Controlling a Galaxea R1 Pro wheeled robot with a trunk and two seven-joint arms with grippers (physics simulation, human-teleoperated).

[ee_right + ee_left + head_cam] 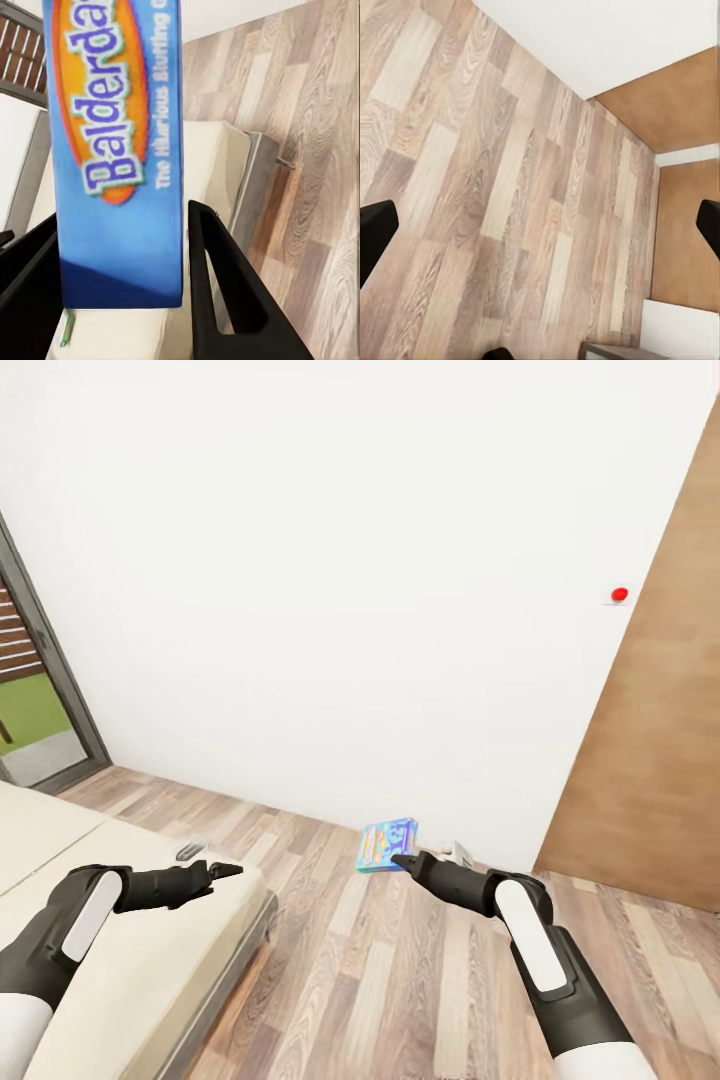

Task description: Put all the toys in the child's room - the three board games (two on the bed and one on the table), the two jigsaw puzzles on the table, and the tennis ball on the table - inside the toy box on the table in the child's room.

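A blue board game box [388, 844] with an orange "Balderdash" label [112, 150] hangs over the wood floor near the white wall, with my right gripper [405, 860] shut on its lower edge. In the right wrist view the box stands between the two black fingers [225, 292]. My left gripper [228, 871] hovers over the corner of the beige bed [150, 960], open and holding nothing; its fingertips [375, 232] sit far apart above bare floor. The toy box, table, puzzles and tennis ball are out of view.
A brown wooden door [660, 740] stands at the right, with a small red dot [619, 595] on the wall beside it. A grey-framed window [40, 690] is at the left. Wood-plank floor [400, 980] lies between the bed and the door.
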